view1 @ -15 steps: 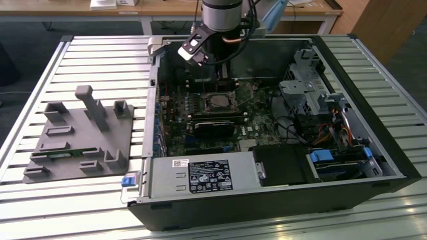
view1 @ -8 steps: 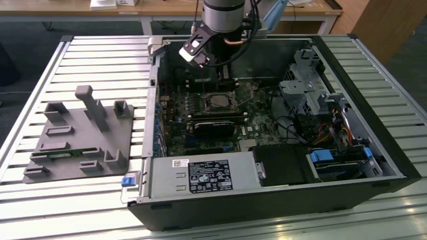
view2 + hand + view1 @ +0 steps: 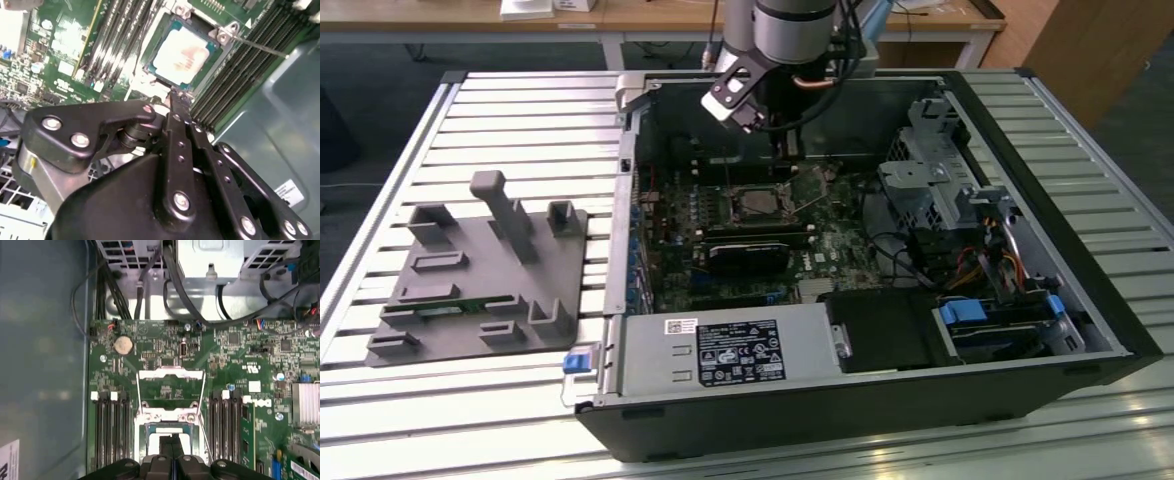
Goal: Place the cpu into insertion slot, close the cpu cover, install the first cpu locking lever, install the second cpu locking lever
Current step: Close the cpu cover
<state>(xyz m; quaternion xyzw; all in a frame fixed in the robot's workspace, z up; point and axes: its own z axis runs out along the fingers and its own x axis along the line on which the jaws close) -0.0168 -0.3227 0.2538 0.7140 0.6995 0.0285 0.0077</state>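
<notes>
The cpu (image 3: 182,55), a flat square chip with a pale silver top, lies in the insertion slot (image 3: 758,205) on the green board inside the open computer case. The cpu cover (image 3: 170,372), a thin silver frame with a square window, appears tilted back beyond the slot and off the chip. A thin locking lever rod (image 3: 260,47) sticks out from one corner of the slot. My gripper (image 3: 172,100) is shut with nothing between its fingers. Its tips hover at the slot's near edge, also seen in the first wrist view as the gripper (image 3: 168,447) and from outside as the gripper (image 3: 787,150).
Black memory slots (image 3: 112,425) flank the socket on both sides. A black block (image 3: 747,250) sits just in front of it. The case walls, a drive cage (image 3: 934,180), cables (image 3: 150,270) and the power supply (image 3: 727,350) hem in the space. A grey fixture (image 3: 480,270) stands on the exterior view's left.
</notes>
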